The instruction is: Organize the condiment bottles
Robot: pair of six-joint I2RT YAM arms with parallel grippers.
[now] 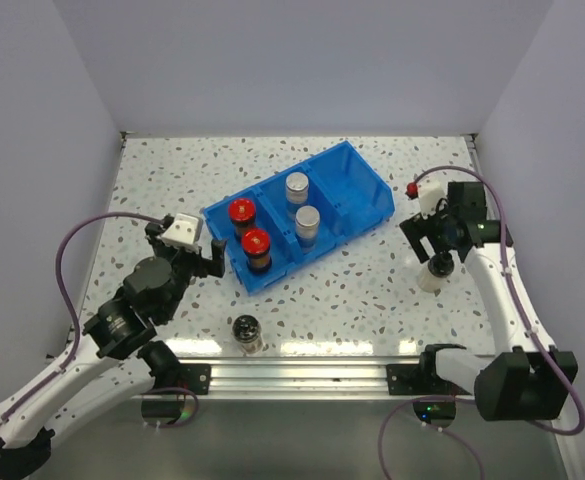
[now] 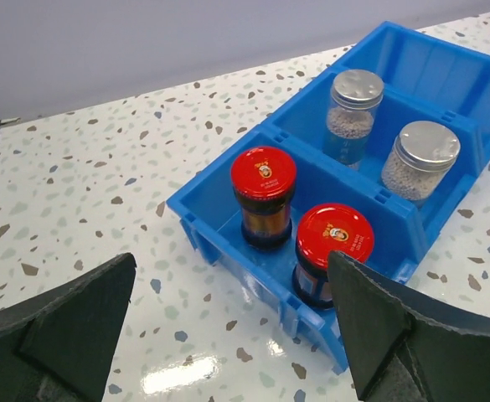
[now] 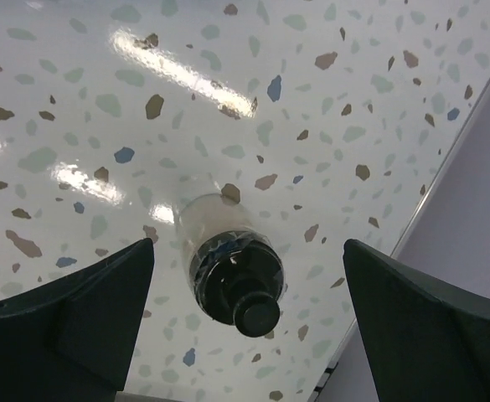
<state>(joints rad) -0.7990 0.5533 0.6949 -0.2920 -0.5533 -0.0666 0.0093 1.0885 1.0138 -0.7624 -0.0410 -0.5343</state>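
Observation:
Two red-capped jars (image 1: pixel 242 213) (image 1: pixel 257 245) stand in the left compartment of the blue bin (image 1: pixel 367 180). Two silver-capped jars (image 1: pixel 297 188) (image 1: pixel 307 222) stand in the middle compartment. The right compartment holds nothing. A black-capped jar (image 1: pixel 247 333) stands alone near the front edge. Another black-capped bottle (image 3: pixel 232 272) with a pale body stands under my right gripper (image 3: pixel 249 247), between its wide-open jaws, untouched. My left gripper (image 2: pixel 232 261) is open and empty, just off the bin's near left corner, facing the red-capped jars (image 2: pixel 264 197) (image 2: pixel 332 255).
The right wall runs close beside the right gripper (image 1: pixel 437 245). A small red item (image 1: pixel 413 188) shows by the right arm's cable. The metal rail (image 1: pixel 302 372) runs along the table's front edge.

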